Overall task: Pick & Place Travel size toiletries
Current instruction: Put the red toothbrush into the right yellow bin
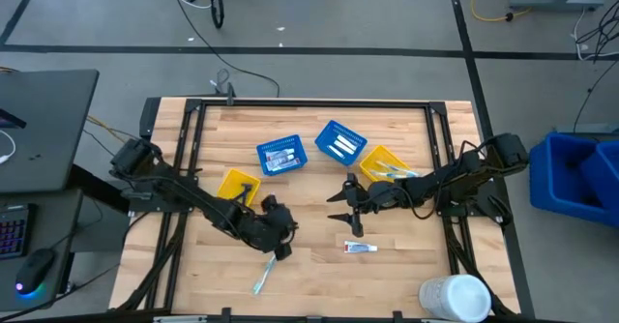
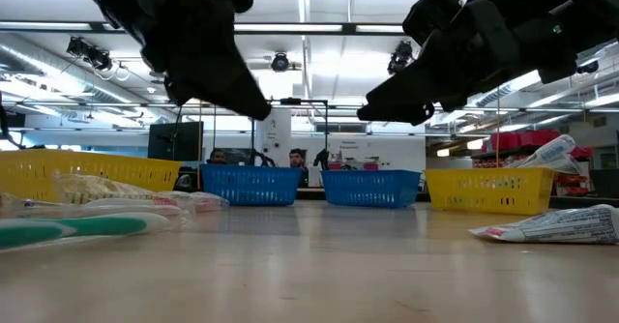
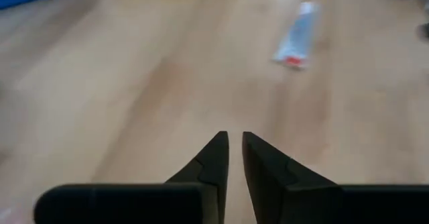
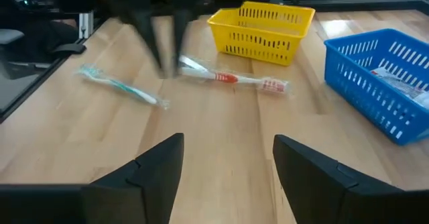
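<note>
A white tube with a red mark (image 1: 360,248) lies flat on the wooden table, near the front and right of centre; it also shows in the left wrist view (image 3: 295,35). Further left along the near side lies a teal toothbrush (image 1: 261,279) (image 4: 120,84). Beside it is a wrapped toothbrush with a red band (image 4: 231,78). My left gripper (image 1: 283,249) (image 3: 234,140) hangs over the table close to that wrapped toothbrush. It is shut, with only a thin slit and nothing between its fingers. My right gripper (image 1: 338,209) (image 4: 228,150) stands open above the table's middle, with nothing between its fingers.
Two blue mesh baskets (image 1: 280,156) (image 1: 340,141) stand mid-table toward the far side. One yellow basket (image 1: 239,185) stands to their left and another (image 1: 387,163) to their right, with items in it. A large white cylinder (image 1: 455,299) stands at the near right corner. Bare wood lies between the grippers.
</note>
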Controlling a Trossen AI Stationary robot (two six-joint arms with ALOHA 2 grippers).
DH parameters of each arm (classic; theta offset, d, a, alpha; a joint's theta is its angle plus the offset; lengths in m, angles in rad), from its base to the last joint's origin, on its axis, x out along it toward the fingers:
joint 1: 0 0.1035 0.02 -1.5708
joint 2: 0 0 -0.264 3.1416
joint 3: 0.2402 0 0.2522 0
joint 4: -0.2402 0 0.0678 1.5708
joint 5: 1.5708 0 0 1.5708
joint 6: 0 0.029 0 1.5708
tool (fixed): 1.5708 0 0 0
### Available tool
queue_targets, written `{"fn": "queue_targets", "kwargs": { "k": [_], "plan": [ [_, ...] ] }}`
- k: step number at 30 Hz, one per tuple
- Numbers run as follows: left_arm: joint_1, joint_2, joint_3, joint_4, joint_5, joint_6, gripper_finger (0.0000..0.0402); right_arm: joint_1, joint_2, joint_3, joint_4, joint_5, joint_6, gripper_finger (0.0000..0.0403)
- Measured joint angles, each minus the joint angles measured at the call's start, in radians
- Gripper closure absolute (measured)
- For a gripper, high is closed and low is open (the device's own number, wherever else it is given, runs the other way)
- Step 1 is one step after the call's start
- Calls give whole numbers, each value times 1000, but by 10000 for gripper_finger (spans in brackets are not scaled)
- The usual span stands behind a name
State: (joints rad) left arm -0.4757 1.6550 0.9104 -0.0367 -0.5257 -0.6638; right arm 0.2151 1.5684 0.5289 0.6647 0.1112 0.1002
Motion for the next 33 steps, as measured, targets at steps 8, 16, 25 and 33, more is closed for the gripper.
{"fn": "queue_targets", "kwargs": {
  "k": [8, 16, 25, 33],
  "plan": [
    [82, 1, -1, -348, 3, -272, 277, 3, 0, 0, -11, 0, -3, 174],
    [130, 1, -1, -404, 46, -315, 232, 3, 0, 0, -33, 0, -3, 161],
    [180, 1, -1, -530, 154, -368, 241, 3, 0, 0, -39, 0, -10, 150],
    [203, 1, -1, -531, 241, -370, 242, 3, 0, 0, -39, -1, -11, 165]
  ]
}}
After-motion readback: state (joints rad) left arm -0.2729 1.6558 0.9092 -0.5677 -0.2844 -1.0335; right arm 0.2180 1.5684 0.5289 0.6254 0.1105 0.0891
